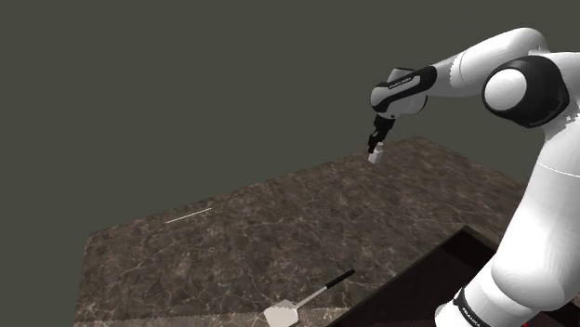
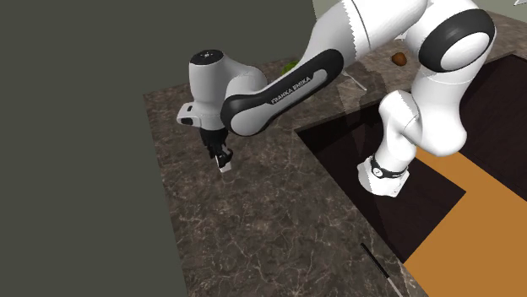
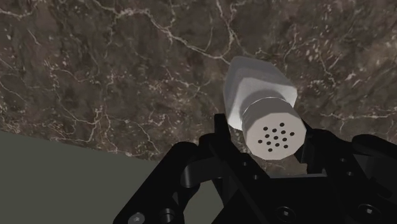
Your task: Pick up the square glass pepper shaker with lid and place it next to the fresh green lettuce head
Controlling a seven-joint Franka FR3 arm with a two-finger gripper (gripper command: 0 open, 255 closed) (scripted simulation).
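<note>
Over the dark marbled counter (image 1: 232,241), out toward two o'clock in the shoulder view: clamped fast in the black gripper (image 1: 375,149) and hanging clear of the stone, the pepper shaker (image 1: 375,159). Pale all over, no glass look to it. Along the hand: pinched between both fingers (image 3: 219,137), squared body pointing away toward the counter, round perforated lid (image 3: 275,132) nearest the camera. In the second exterior view: at nine o'clock from the arm's stand, close to the counter's edge. At one o'clock from there, a scrap of green (image 2: 290,65) half hidden behind the arm, well apart. Down at six o'clock in the shoulder view, lying flat: a spatula (image 1: 283,314), white blade, black handle.
</note>
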